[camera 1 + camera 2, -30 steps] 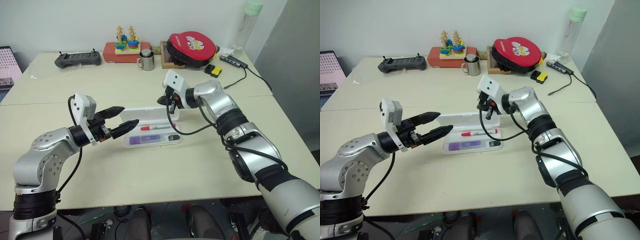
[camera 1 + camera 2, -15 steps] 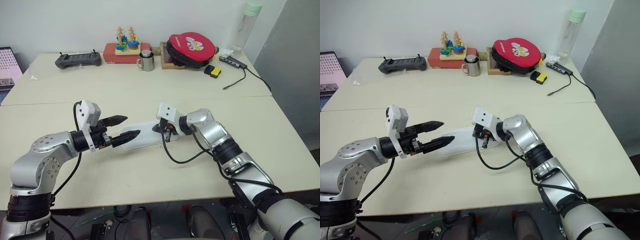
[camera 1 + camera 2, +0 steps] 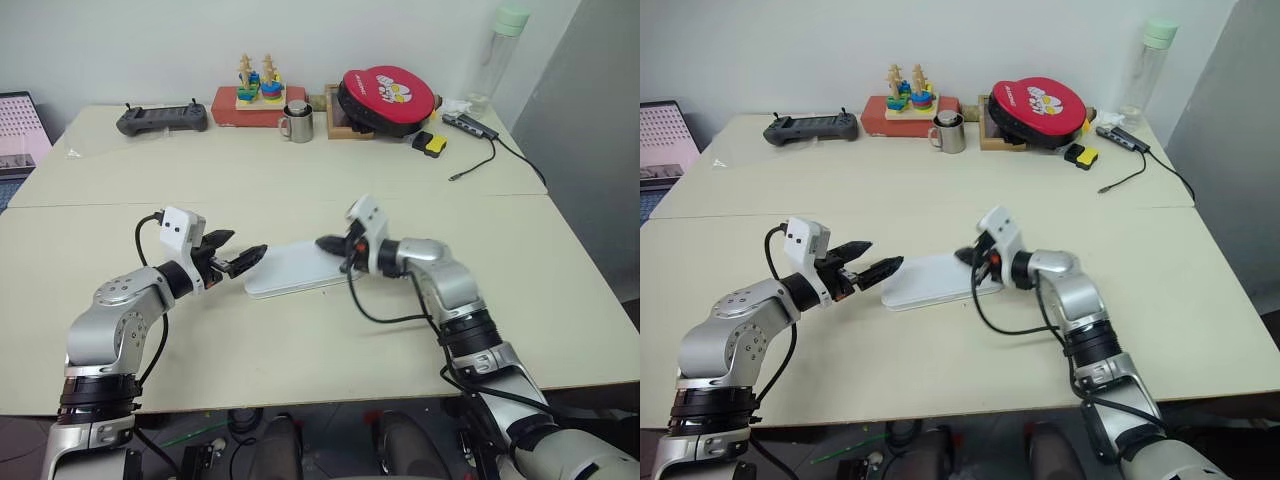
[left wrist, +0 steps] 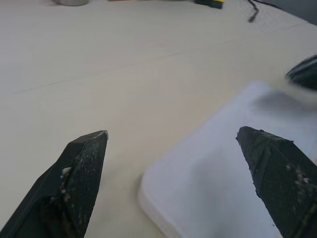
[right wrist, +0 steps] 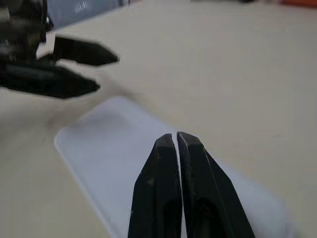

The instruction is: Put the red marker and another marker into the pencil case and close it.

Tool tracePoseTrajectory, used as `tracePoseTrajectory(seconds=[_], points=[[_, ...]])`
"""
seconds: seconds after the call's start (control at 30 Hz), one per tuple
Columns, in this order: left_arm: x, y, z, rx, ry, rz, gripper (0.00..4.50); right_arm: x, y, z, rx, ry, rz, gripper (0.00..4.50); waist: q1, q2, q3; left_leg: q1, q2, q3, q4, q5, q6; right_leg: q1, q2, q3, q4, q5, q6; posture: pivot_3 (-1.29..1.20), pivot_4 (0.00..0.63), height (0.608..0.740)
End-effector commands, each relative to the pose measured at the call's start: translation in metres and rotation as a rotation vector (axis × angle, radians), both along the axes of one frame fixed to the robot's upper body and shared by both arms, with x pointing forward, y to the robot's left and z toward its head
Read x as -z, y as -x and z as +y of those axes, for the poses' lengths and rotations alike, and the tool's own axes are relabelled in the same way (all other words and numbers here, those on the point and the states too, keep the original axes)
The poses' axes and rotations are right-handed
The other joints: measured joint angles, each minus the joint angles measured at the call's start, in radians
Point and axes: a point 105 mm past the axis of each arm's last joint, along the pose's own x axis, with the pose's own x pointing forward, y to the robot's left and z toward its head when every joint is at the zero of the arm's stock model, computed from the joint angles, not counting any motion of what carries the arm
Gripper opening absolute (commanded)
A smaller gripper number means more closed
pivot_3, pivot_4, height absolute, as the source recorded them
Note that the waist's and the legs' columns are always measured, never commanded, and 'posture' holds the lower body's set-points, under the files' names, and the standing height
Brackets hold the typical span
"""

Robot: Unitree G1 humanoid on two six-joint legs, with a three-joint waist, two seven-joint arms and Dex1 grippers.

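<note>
We note the pencil case [image 3: 298,268] lying closed and flat on the table [image 3: 300,340]. Left gripper [image 3: 243,254] spread wide at its left end; right gripper [image 3: 328,243] fingers nearly together over its right end, holding nothing

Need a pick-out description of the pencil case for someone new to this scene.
On the near half of the beige table, between the two claws, lies the pencil case. It is a flat white rectangular box with rounded corners, lid closed. Everything else sits along the far edge.
</note>
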Motion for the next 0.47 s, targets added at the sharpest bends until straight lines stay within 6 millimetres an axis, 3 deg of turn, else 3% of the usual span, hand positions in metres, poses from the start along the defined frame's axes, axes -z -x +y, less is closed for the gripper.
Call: tracePoseTrajectory(seconds=[0.03, 0.13, 0.23, 0.47], points=[[-0.009, -0.005, 0.031, -0.108, -0.018, -0.044, 4.5, -0.018, -0.003, -0.054, 0.209, -0.072, -0.022, 1.13, 0.008, 0.0, 0.0, 0.0, 0.0, 0.0, 0.0, 0.0, 0.0, 0.0, 0.0, 0.0, 0.0, 0.0, 0.0, 0.0, 0.15, 0.74], [0.0, -0.003, 0.05, -0.154, -0.072, -0.009, 4.5, -0.011, 0.005, -0.086, 0.284, 0.003, -0.019, 1.83, 0.008, 0.0, 0.0, -0.002, 0.0, 0.001, 0.0, 0.0, 0.0, -0.003, 0.0, 0.0, 0.0, 0.0, 0.0, 0.0, 0.15, 0.74], [0.002, 0.0, 0.062, -0.172, -0.099, 0.002, 4.5, -0.008, 0.006, -0.104, 0.341, 0.029, -0.015, 2.64, 0.005, 0.0, 0.0, -0.003, 0.0, 0.001, 0.0, 0.0, 0.0, -0.004, 0.0, 0.001, 0.0, -0.001, 0.0, 0.0, 0.15, 0.74], [0.003, 0.006, 0.072, -0.179, -0.122, 0.019, 4.5, -0.01, 0.005, -0.106, 0.347, 0.045, -0.03, 4.39, 0.005, 0.0, 0.0, -0.003, 0.001, 0.002, 0.0, 0.0, 0.0, -0.005, 0.0, 0.001, 0.0, -0.001, 0.001, 0.0, 0.15, 0.74]])
